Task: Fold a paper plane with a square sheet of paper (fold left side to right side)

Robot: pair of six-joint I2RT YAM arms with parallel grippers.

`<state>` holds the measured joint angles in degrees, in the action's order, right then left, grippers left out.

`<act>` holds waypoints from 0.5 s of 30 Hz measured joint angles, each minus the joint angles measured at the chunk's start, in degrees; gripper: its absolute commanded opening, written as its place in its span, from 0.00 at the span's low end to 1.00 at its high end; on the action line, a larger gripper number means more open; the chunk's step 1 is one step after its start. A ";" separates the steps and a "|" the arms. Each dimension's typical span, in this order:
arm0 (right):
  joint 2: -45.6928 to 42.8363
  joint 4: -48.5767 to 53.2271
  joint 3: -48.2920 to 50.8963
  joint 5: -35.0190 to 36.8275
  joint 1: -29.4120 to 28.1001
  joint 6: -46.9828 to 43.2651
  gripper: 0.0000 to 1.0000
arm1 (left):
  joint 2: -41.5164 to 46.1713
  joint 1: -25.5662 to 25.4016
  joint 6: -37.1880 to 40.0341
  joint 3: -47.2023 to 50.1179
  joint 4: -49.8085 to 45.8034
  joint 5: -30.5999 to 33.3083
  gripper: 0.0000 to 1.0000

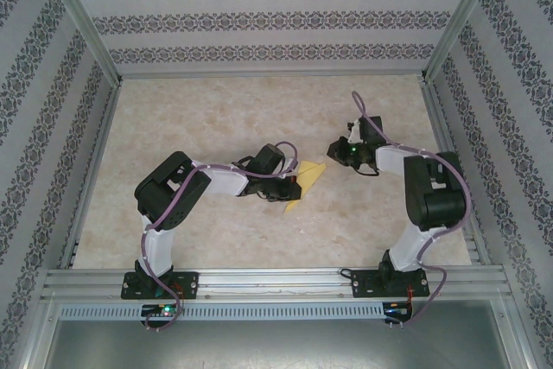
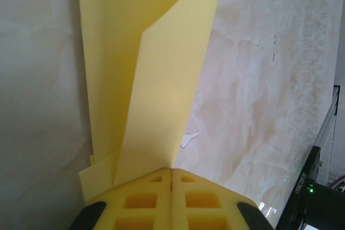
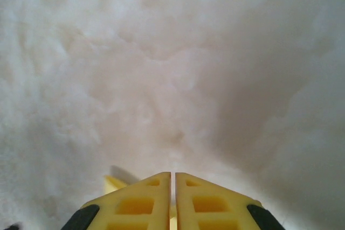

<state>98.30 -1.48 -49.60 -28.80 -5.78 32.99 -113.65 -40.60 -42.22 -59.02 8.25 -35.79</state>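
Top external view, largest first: pale marbled worktop inside patterned walls. Left arm bent in toward the middle, right arm likewise from the right side. Between them the square sheet of paper, yellow and already partly folded. Lying about mid-worktop, long axis slanting from near-left to far-right.

Left hand at the sheet's near-left end, clamped on it, fingertips pressed together with the paper nipped between. From the left wrist, sheet running straight away from that hand, one flap lifted and curling over.

Right hand close by the far-right tip, fingertips drawn together but for a hairline slit. Small yellow sliver beside one fingertip; impossible to tell whether any paper is held there.

Judged from this: left hand the nearer, already on the sheet; fold probably to be carried rightward across that long axis, toward the right hand.
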 measured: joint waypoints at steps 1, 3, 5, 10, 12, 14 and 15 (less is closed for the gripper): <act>-2.29 0.26 0.48 0.09 -0.13 0.00 0.11 | 0.02 0.00 0.00 0.02 0.07 0.00 0.01; -7.34 0.90 1.84 0.35 -0.94 0.15 0.11 | 0.02 0.00 0.02 0.09 0.17 0.00 0.01; -10.93 0.94 3.65 0.46 -2.62 0.83 0.11 | 0.09 0.00 0.02 0.17 0.22 0.00 0.01; -12.15 0.92 9.25 0.48 -10.05 4.63 0.11 | 0.17 0.11 0.02 0.35 0.35 0.00 0.01; -10.69 1.05 10.29 0.52 -12.72 5.99 0.11 | 0.24 0.11 0.02 0.42 0.39 0.04 0.01; -9.05 0.85 10.40 0.72 -14.75 7.10 0.11 | 0.24 0.11 0.02 0.44 0.39 0.04 0.01; -8.17 0.55 10.40 0.81 -15.47 7.58 0.11 | 0.28 0.11 0.02 0.48 0.42 0.04 0.01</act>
<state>90.13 -0.93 -39.20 -27.99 -21.26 40.58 -113.36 -40.49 -42.19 -58.54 8.67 -35.75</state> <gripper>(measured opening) 0.110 0.043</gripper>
